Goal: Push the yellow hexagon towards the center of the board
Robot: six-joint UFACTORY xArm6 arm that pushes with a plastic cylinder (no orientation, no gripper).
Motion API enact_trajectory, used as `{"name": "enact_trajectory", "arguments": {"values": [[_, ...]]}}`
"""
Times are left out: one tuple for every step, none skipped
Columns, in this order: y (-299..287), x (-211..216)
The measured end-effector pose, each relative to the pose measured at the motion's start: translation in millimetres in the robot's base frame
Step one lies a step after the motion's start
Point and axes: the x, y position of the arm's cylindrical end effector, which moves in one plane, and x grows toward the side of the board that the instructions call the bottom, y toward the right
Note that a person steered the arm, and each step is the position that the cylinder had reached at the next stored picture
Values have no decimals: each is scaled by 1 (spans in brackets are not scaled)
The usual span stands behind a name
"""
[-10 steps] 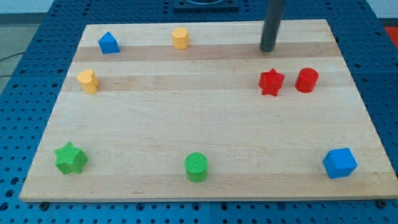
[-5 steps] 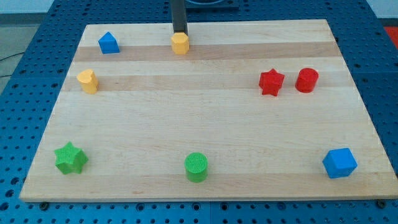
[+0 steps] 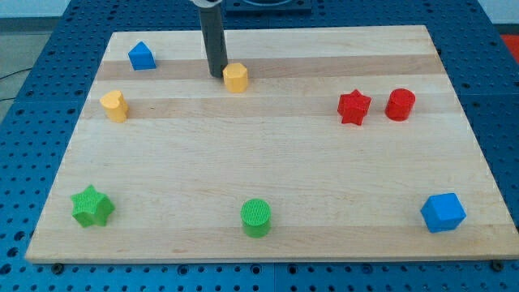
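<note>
Yellow hexagon (image 3: 235, 78): a small, squat six-sided block of matte yellow, standing flat in the upper part of the worktop (image 3: 268, 178), somewhat toward the view's left of the midline and well above the centre. My tip (image 3: 216, 75), the lower end of a straight dark rod, rests on the wood just beside the hexagon on the view's left; whether the two touch cannot be told. The arm carries no fingers, so there is nothing to stand apart or together.

Worktop: a pale wooden board of glued planks, a darker grain band crossing it near the top edge. It lies on a blue perforated base plate (image 3: 32, 122) that shows on all sides.

Other blocks: a blue house-shaped block (image 3: 142, 56) at the top left; a yellow heart-like block (image 3: 114, 106) below it; a red star (image 3: 353, 107) and a red cylinder (image 3: 400, 105) near each other at the right; a green star (image 3: 92, 206) at the bottom left; a green cylinder (image 3: 256, 217) at the bottom centre; a blue cube (image 3: 443, 212) at the bottom right.
</note>
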Motion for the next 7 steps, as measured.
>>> {"name": "enact_trajectory", "arguments": {"values": [[31,23],[60,24],[95,29],[105,35],[105,35],[105,45],[108,58]]}}
